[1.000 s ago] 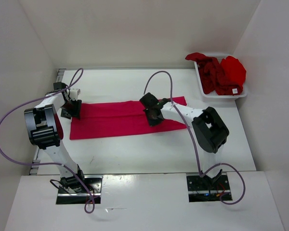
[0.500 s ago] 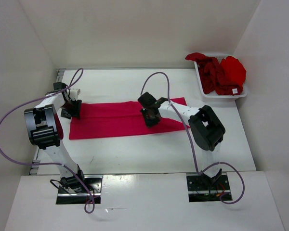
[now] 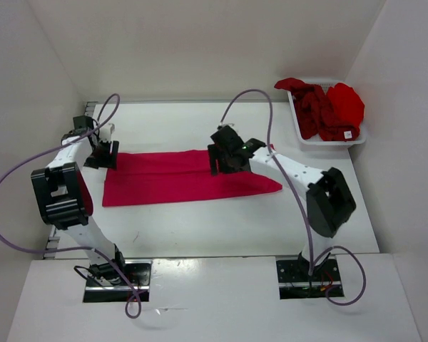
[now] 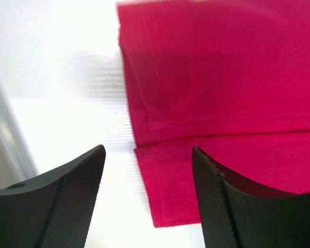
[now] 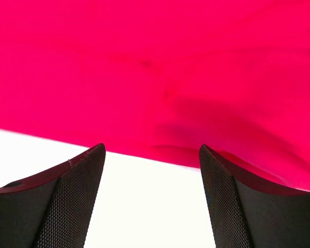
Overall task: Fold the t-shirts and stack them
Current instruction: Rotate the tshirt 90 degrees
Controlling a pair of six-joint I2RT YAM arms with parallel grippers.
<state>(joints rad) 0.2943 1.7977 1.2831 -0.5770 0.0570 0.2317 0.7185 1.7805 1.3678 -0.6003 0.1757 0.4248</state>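
A pinkish-crimson t-shirt [image 3: 164, 178] lies flat on the table, folded into a long strip that runs left to right. My left gripper [image 3: 101, 152] hovers open over its far left corner; in the left wrist view that corner [image 4: 165, 201] shows beyond the fingers [image 4: 67, 201], untouched. My right gripper [image 3: 223, 159] stands open above the strip's middle. The right wrist view shows the shirt's edge [image 5: 155, 67] beyond the right gripper [image 5: 151, 148], with bare table between its jaws. A dark maroon t-shirt [image 3: 312, 107] and a bright red t-shirt [image 3: 346, 103] are bunched in the basket.
The white mesh basket [image 3: 327, 141] stands at the far right corner against the wall. White walls close in the table on the left, back and right. A metal rail [image 3: 88, 110] runs along the left edge. Both arms trail purple cables.
My right gripper has opened and let go of the crimson shirt, lifting slightly while its elbow swung right. The left gripper opened wider and drew back toward the far left corner.
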